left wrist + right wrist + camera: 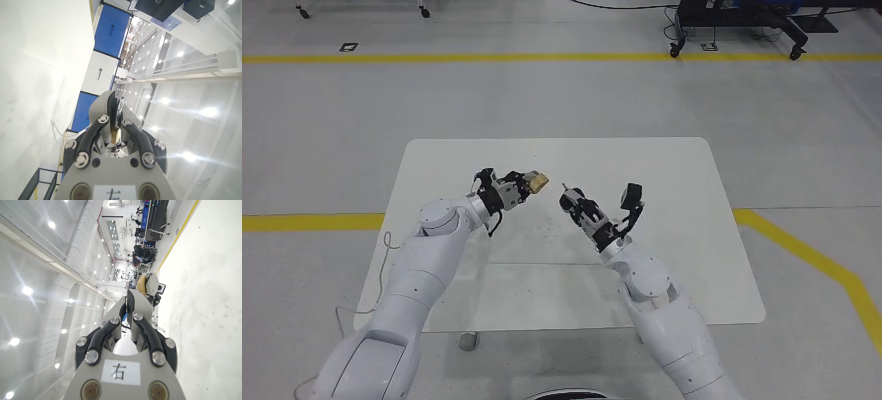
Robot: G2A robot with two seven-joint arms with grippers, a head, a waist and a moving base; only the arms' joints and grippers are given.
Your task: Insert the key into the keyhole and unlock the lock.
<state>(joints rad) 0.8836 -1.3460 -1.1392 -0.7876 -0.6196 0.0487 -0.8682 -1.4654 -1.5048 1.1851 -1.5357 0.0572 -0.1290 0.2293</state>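
Lock (535, 181) of brass, pinched between the jaws of the left gripper (526, 184), raised over the white table (682, 200). Right gripper (570, 198), jaws pressed together on the key (564, 187); key tip faces the lock, near but apart.

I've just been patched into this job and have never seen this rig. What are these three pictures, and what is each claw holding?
This is a two-armed robot working over a white table. The top view looks down from a camera above the arms. The other two pictures come from a camera on each wrist. The left claw is shut on a brass padlock, held over the table. The right claw is shut on a small key that points toward the padlock. A short gap shows between them, so the key is not yet inserted.
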